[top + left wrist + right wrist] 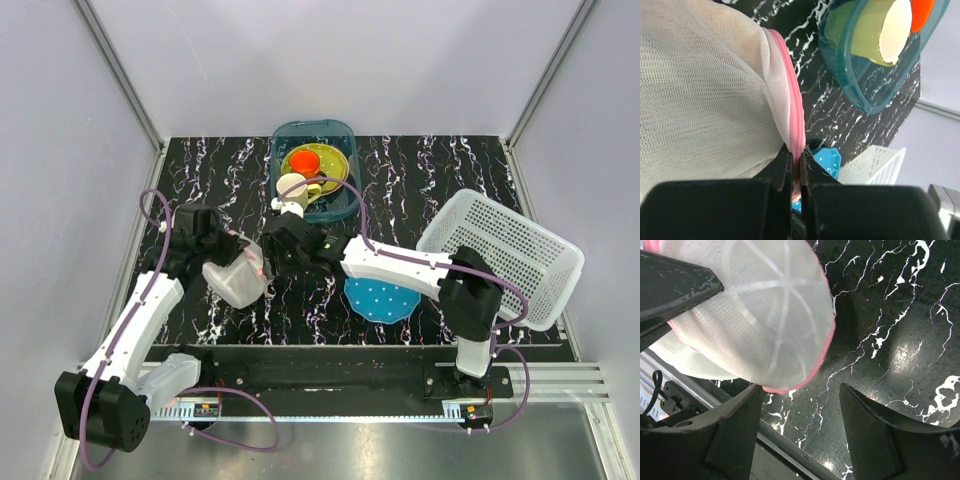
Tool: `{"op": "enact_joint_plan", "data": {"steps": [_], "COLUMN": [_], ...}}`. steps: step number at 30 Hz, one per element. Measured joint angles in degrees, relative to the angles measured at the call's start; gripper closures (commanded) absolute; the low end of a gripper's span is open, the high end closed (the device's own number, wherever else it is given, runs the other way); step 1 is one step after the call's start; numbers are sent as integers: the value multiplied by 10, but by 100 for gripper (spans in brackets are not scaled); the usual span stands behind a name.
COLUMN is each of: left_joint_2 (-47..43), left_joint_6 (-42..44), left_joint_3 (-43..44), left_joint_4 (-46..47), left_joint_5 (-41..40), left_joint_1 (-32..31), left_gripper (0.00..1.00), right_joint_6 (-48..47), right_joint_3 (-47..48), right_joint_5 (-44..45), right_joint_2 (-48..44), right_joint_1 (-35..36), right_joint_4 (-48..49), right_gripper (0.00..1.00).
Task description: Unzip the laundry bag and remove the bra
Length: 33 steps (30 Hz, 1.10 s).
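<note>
The laundry bag (237, 278), a white mesh dome with pink zipper trim, sits at the middle left of the black marbled table. My left gripper (796, 167) is shut on its pink zipper trim (796, 107); the white mesh (700, 85) fills the left of that view. My right gripper (802, 405) is open, its fingers (737, 425) wide apart just beside the bag's pink rim (790, 388), with the mesh dome (760, 315) above them. In the top view the right gripper (283, 250) is right of the bag. The bra is hidden.
A teal tub (314, 165) with a yellow-green cup and an orange piece stands behind the grippers. A blue dotted plate (380, 298) lies under the right arm. A big white perforated basket (505, 255) sits at the right. The table's front rail (790, 452) is close below the bag.
</note>
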Motion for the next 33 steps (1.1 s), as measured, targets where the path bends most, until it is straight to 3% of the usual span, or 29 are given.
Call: {"op": "enact_joint_plan", "data": {"steps": [10,13,17,25,27,28,30,31,32,33], "left_joint_2": [9,9,9,9,9,9,8,6,3,-2], "left_joint_6": [1,0,-7,-15,-13,-10,3,10,22,33], "left_joint_3": [23,23,22,9,0,-5,-15,-20,-23,-27], "left_joint_4": [0,-1,-2,1,0,0,2,3,3,2], "left_joint_5": [46,48,48,46,50,53,64,79,92,111], "left_joint_1": [0,-1,-1,0,0,0,4,9,14,25], "left_gripper": [100,100,100,100,98,92,69,55,27,21], "right_joint_6": [-7,-7,-14,-100,-139,-160,-197,-217,-235,-256], "right_joint_3": [-9,-9,-9,-41,-68,-81,-100,-108,-115,-122], "right_joint_5": [33,50,77,100,95,91,82,78,76,76], "right_joint_2": [0,0,2,11,9,6,0,-4,-8,-12], "right_joint_1": [28,29,28,31,31,32,32,32,32,31], "right_joint_4": [28,32,38,112,144,158,174,177,179,182], "right_gripper": [29,34,50,100,100,100,100,100,100,100]}}
